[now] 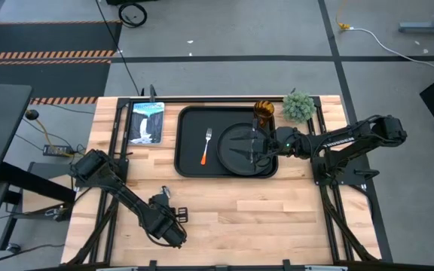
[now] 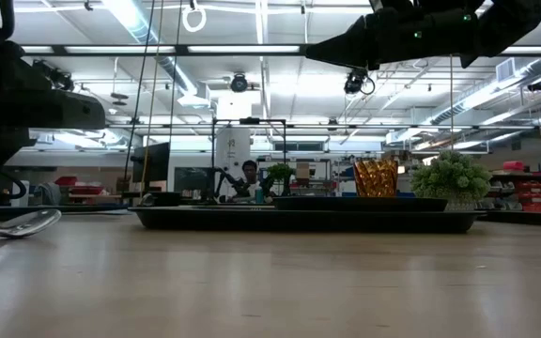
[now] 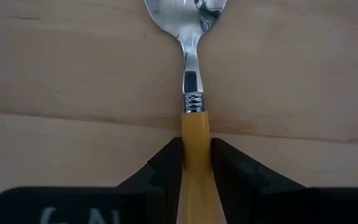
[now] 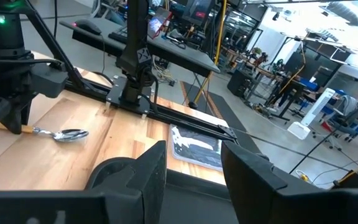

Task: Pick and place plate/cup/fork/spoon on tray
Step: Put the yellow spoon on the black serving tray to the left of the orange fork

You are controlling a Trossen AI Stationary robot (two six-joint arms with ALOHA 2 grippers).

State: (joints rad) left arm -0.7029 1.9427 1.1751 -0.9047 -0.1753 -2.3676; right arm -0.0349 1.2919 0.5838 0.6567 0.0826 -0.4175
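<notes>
- Spoon (image 3: 194, 93): lying flat on the bare wood of the table (image 1: 277, 218), at its near-left part, well apart from the tray. Silver bowl points away from the left gripper; in the low view the bowl (image 2: 28, 222) rests on the tabletop at the far left.
- Left gripper (image 3: 196, 163): down at the table's near-left, fingers (image 3: 166, 165) pressed against both sides of the spoon's orange handle, so it is clamped on the spoon. From the right wrist view you see the same gripper (image 4: 8, 118) with the spoon (image 4: 58, 134) sticking out sideways on the wood.
- Tray (image 1: 188, 167): far half of the table, roughly centred.
- Fork (image 1: 206, 147): on the tray's left part, tines toward the far side, red-orange handle nearer you.
- Plate (image 1: 232, 147): on the tray's right part, just right of the fork, not touching it.
- Cup (image 1: 264, 111): at the tray's far-right corner; you cannot tell whether it stands inside the rim or just past it. In the low view it shows amber (image 2: 376, 177) above the tray edge (image 2: 252, 218).
- Right gripper (image 1: 258, 147): held over the plate's right side, above the tray; fingers (image 4: 151, 171) partly open, holding nothing.
- Small green plant (image 1: 298, 106): far right, just beyond the cup.
- Picture card (image 1: 147, 121): flat on the table, left of the tray.
</notes>
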